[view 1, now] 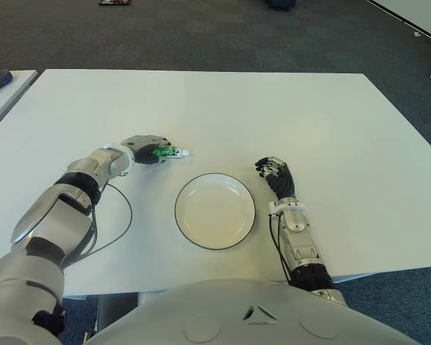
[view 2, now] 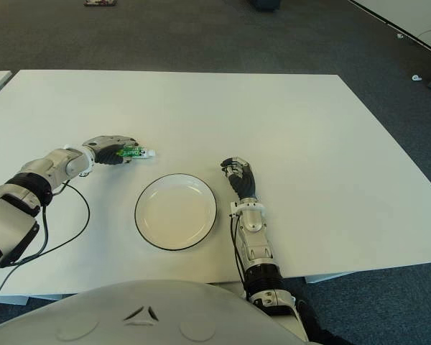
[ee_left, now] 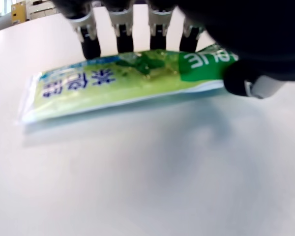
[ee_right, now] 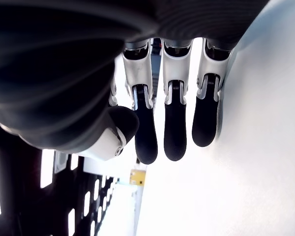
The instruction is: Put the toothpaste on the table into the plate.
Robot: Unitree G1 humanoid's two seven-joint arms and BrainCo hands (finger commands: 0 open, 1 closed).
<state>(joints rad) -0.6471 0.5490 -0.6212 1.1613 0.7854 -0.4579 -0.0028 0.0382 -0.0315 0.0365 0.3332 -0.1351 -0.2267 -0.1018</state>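
The left hand [view 1: 146,149] holds its fingertips [ee_left: 119,46] and thumb open around a flat, glossy green toothpaste tube [view 1: 167,152] lying on the smooth white table [view 1: 287,115]. The tube's long axis runs left-right, white cap rightward, just beyond the round, dark-rimmed cream plate [view 1: 190,230]. The right hand [view 1: 276,175], beside the plate's right, is relaxed and empty.

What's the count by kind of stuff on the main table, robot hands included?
Toothpaste tube: 1, under the left robot hand fingers
Plate: 1, nothing in it
Robot hands: 2, the right robot hand shows right of the plate, holding nothing
Black cables: several, along both robot arms
Total: 4, not counting the cables
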